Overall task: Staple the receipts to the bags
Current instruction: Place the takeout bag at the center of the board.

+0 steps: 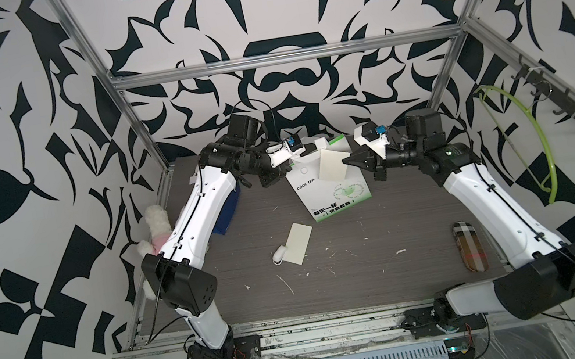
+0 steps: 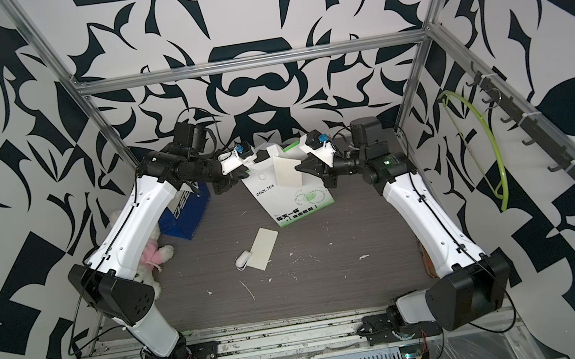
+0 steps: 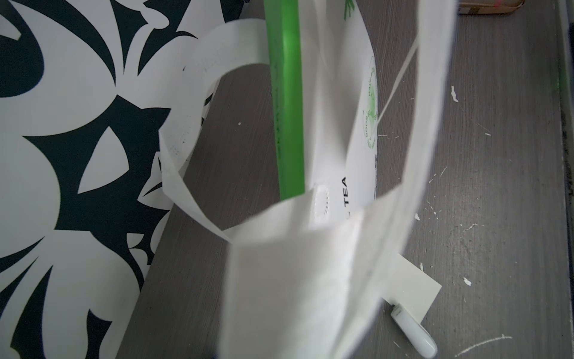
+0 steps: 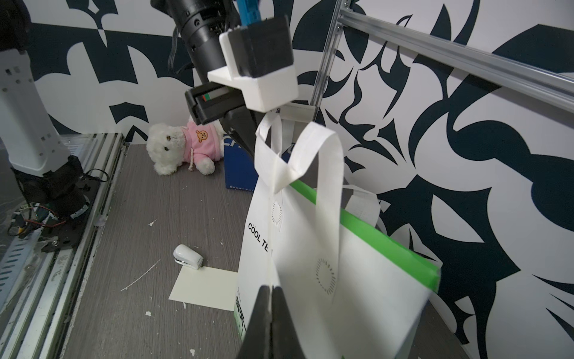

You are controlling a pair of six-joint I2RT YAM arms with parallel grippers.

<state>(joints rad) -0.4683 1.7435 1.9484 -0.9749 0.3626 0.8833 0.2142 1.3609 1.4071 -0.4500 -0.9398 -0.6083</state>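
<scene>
Our left gripper [image 1: 289, 164] is clenching the COOL TEA bag [image 1: 335, 196] by its handle [image 4: 268, 133], lifting it near the table's [image 1: 369, 272] back. Our right gripper [image 1: 345, 160] is seemingly pinching a receipt [image 1: 332, 168] against its face. The other receipt [image 1: 297, 242] is lying beside the stapler [image 1: 279, 255].

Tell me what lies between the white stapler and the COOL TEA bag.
A loose receipt lies flat there, touching the stapler and apart from the COOL TEA bag; both top views show it.

Lab cell: aluminium frame [image 1: 283, 58], patterned backdrop [image 1: 290, 2] (black-white), left arm [image 1: 201, 208], right arm [image 1: 490, 204] bolted to rail [image 1: 320, 332].
</scene>
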